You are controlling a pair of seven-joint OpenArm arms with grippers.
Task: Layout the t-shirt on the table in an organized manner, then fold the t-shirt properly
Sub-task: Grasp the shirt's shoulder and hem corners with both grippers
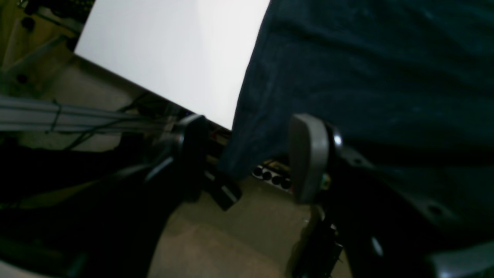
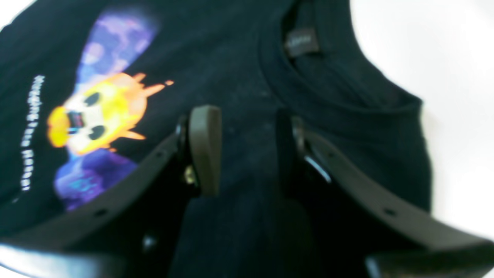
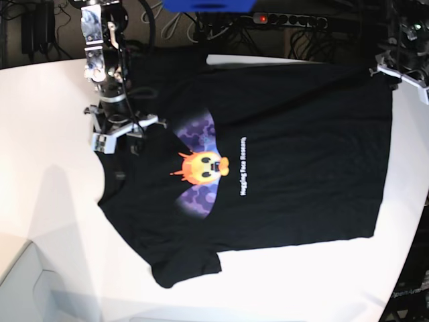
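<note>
T-shirt point(image 3: 281, 161) is lying spread flat on the white bench point(image 3: 53, 221), print side up, collar toward the base view's left and hem toward its right. The orange-yellow figure point(image 3: 201, 168) on purple shapes is sitting mid-chest, with a line of small white text point(image 3: 242, 166) beside it. One sleeve is pointing toward the near bench edge; the hem corner at far right is hanging at the bench's curved rim.

Right gripper point(image 2: 243, 148) is hovering over the black cloth between the collar point(image 2: 308, 77) and the print, jaws standing apart with cloth visible between the two pads, nothing pinched. The neck label point(image 2: 302, 41) is showing inside the collar.

Left gripper point(image 1: 249, 158) is sitting at the hem corner by the bench edge, jaws apart. A fold of the dark cloth is drooping over the edge into the gap between the fingers point(image 1: 307, 158); the fingers are not closing on it. Floor and cables are showing below.
</note>
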